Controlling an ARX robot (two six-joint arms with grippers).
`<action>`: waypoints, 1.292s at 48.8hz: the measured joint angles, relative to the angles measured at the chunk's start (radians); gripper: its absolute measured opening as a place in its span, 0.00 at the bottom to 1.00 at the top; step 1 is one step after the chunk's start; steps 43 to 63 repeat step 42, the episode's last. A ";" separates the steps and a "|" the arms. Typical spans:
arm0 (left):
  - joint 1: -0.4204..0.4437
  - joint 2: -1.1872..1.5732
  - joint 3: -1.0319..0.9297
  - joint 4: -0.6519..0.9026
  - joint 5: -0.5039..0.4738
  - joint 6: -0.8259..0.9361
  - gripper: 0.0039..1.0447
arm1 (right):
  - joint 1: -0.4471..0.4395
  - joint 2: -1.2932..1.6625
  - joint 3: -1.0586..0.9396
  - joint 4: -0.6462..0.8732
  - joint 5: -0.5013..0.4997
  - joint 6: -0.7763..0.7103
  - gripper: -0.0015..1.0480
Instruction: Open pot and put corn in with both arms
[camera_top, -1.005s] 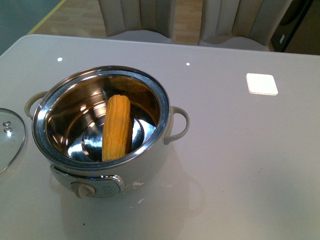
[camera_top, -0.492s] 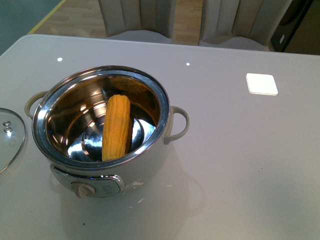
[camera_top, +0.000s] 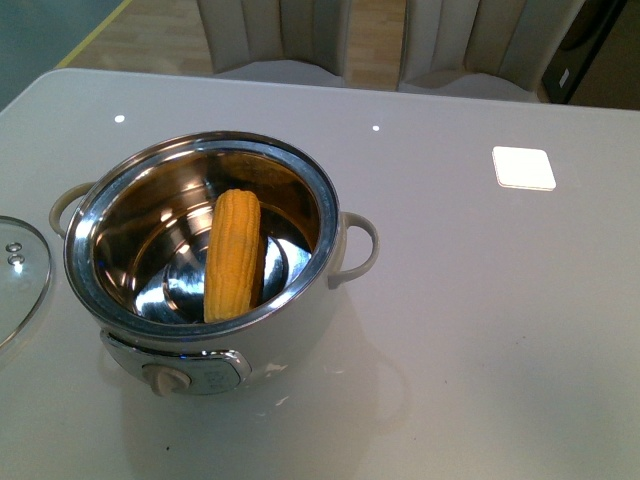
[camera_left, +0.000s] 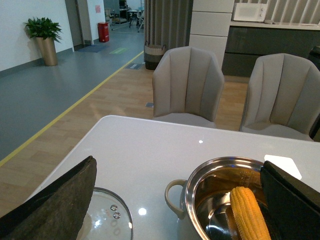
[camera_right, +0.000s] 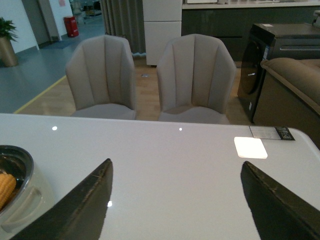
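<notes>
The corn (camera_top: 233, 255) lies in the open pot (camera_top: 290, 330) left of centre, lid (camera_top: 20, 275) at the left edge, both grippers' (camera_left: 175, 200) (camera_right: 177, 200) fingers spread apart, empty.

Shiny steel pot (camera_top: 120, 300), glossy table (camera_top: 480, 300)

Left gripper (camera_left: 177, 200): two broad black wedge-shaped fingers, matte, rough-textured. Right gripper (camera_right: 182, 205): same black tapered fingers, worn edges.
</notes>
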 joint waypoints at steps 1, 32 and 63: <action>0.000 0.000 0.000 0.000 0.000 0.000 0.93 | 0.000 0.000 0.000 0.000 0.000 0.000 0.76; 0.000 0.000 0.000 0.000 0.000 0.000 0.93 | 0.000 0.000 0.000 0.000 0.000 0.000 0.92; 0.000 0.000 0.000 0.000 0.000 0.000 0.93 | 0.000 0.000 0.000 0.000 0.000 0.000 0.92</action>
